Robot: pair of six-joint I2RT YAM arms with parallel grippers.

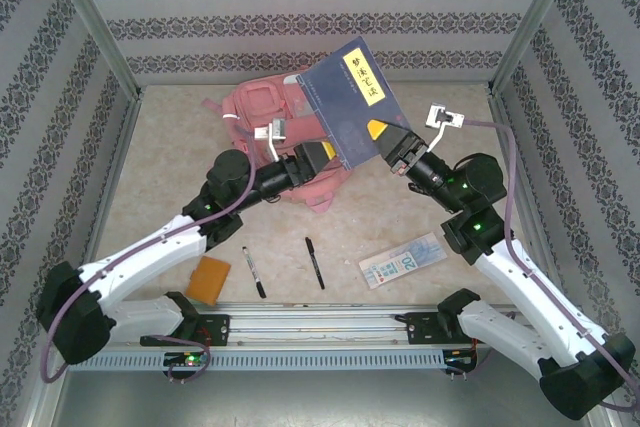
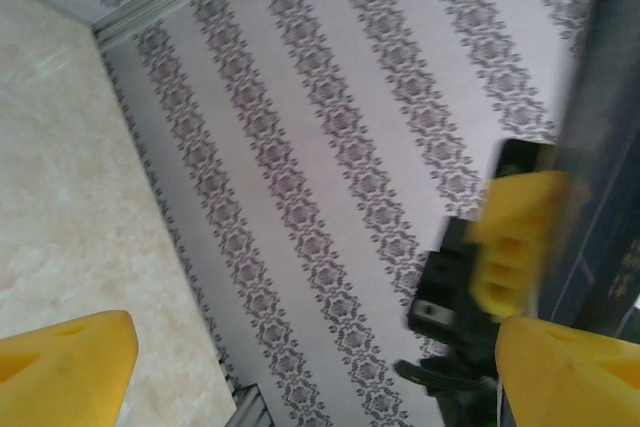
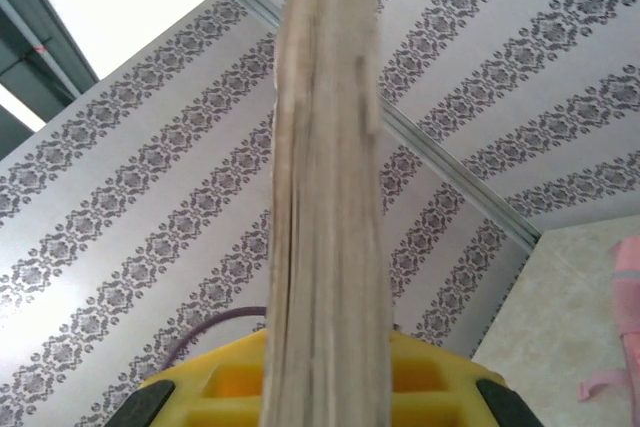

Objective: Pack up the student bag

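Though empty, L gripper [image 1: 326, 155] over bag [image 1: 258, 107].

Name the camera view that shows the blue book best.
Top external: the blue book shows its whole cover and yellow label, the right gripper clamping its lower corner above the student bag. The right wrist view gives the page edges end-on; the left wrist view catches a blurred dark strip of cover at right.

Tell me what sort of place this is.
Probably a robot test booth: patterned wall panels in a metal frame enclose a table, a left arm and a right arm are bolted at its near edge, and a pink backpack lies there.
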